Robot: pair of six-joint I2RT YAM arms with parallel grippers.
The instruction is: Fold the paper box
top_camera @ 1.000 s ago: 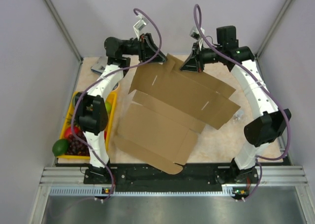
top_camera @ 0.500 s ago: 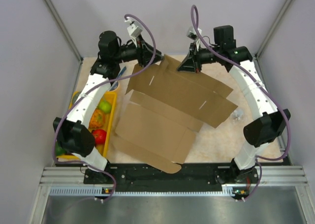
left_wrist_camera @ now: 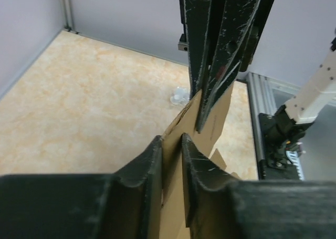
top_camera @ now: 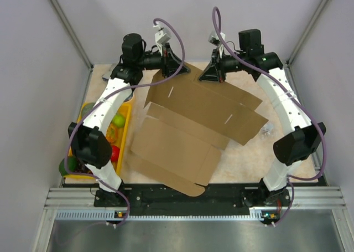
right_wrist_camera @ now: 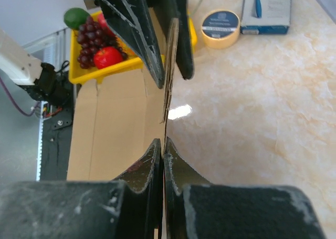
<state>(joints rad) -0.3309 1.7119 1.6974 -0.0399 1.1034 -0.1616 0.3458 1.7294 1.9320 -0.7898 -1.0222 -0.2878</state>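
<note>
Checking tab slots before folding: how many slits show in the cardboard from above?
2. One slit near the far-left corner of the paper box, another toward its right side. More may be hidden.

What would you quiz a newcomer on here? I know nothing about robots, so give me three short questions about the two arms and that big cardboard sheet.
1. True or false: the yellow plastic tray of fruit lies on the right arm's side of the table.
2. Where on the flat brown corrugated cardboard box sheet do the left gripper and the right gripper meet? A) its near edge B) its far edge C) its middle
3. Fill in: the right gripper's fingers are closed on the ____.
Key: 1 false, it lies on the left arm's side; 2 B; 3 cardboard sheet.
</note>
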